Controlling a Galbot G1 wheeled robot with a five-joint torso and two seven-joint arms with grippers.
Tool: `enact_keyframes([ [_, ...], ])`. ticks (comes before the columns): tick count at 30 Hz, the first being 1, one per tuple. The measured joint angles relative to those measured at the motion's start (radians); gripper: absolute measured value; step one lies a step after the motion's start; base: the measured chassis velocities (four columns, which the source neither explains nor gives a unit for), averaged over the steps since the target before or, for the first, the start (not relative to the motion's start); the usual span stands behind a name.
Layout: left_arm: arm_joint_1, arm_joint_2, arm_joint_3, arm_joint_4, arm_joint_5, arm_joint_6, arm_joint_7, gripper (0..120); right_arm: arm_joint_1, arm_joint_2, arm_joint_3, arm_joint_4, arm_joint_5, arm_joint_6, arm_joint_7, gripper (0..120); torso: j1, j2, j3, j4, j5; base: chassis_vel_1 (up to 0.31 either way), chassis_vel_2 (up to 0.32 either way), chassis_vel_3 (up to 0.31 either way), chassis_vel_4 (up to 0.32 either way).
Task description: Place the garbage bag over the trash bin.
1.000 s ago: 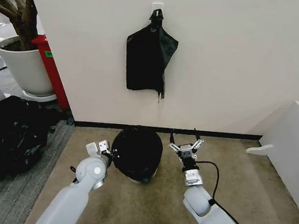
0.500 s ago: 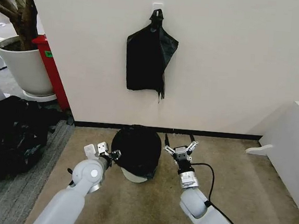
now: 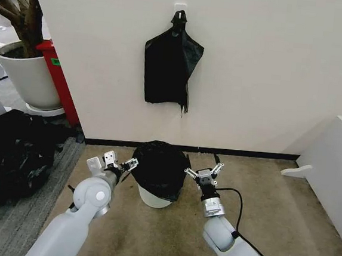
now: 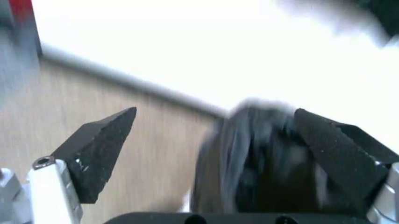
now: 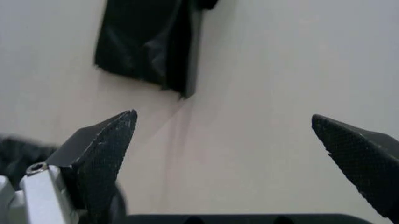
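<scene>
Both claws drawn back from garbage bag (image 3: pixel 159 168) on trash bin (image 3: pixel 153 198); left claw (image 3: pixel 122 163), right claw (image 3: pixel 203 172) wide open, empty.

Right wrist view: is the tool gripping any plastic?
No, the right tool is open with only bare wall between its fingers; the bundle of bags hangs farther off.

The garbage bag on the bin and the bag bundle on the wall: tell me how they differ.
The garbage bag is spread open over the rim of the trash bin on the floor; the bag bundle hangs flat from a wall hook. The garbage bag looks rounded, the bundle pinched at its top. Both are glossy black plastic.
</scene>
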Motion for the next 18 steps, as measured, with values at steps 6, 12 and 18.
enact_keyframes([
  [6,0.05,0.007,-0.025,-0.03,0.33,-0.268,0.193,100,-0.052,0.038,0.124,0.142,0.125,-0.121,-0.016,100,0.0,0.0,0.0,0.0,-0.0001,0.0,0.0,0.0,0.0],
  [12,0.079,-0.005,-0.081,-0.066,0.328,-0.307,0.299,100,-0.163,0.052,0.256,0.344,0.246,-0.388,-0.027,100,0.0,0.0,0.0,-0.0003,0.0002,0.0,0.0,0.0,0.0],
  [18,0.122,-0.04,-0.154,-0.097,0.303,-0.31,0.38,100,-0.25,-0.011,0.382,0.487,0.366,-0.603,-0.114,100,0.0,0.0,0.0,-0.0003,0.0001,0.0,0.0,0.0,0.0],
])
